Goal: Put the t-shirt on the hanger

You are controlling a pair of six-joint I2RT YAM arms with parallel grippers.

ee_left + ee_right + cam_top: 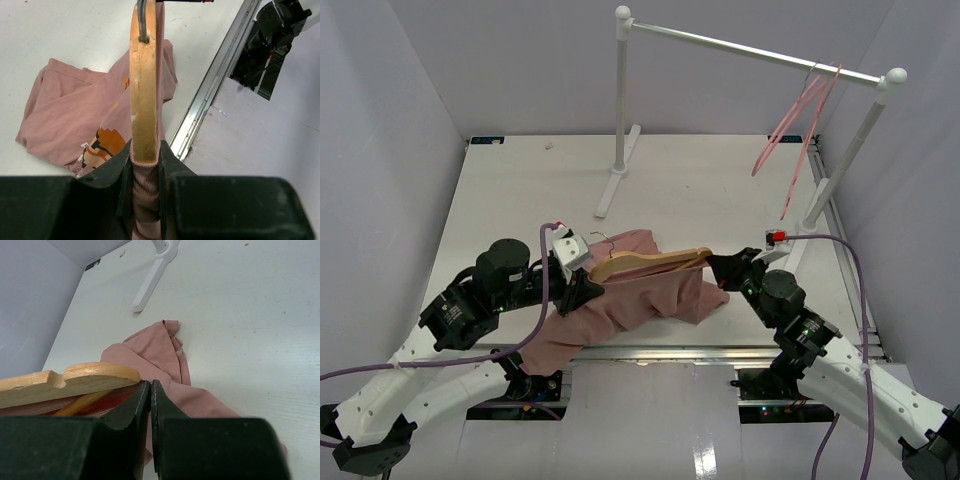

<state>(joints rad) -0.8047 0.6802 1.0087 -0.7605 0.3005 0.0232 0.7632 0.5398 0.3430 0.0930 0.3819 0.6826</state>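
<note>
Our left hand (582, 290) is clamped on one end of the wooden hanger (650, 262), with the ribbed collar (146, 190) of the pink t-shirt (630, 300) caught between the fingers alongside the wood. From the left wrist we see the hanger (143, 90) running straight away from the left hand (145, 155), its dark hook (143, 20) at the far end. The t-shirt (75, 115) lies crumpled below it, its orange-and-white print (102, 145) facing up.

Our right hand (720, 268) meets the hanger's other end. Its fingers are pressed nearly together on a thin fold of the t-shirt (165, 355), just beside the hanger's rounded tip (100, 375).

The garment sprawls near the front edge of the white counter (700, 190), between the two hands. At the back, thin pink wire hangers (800, 120) dangle from a white rail (750, 45).
</note>
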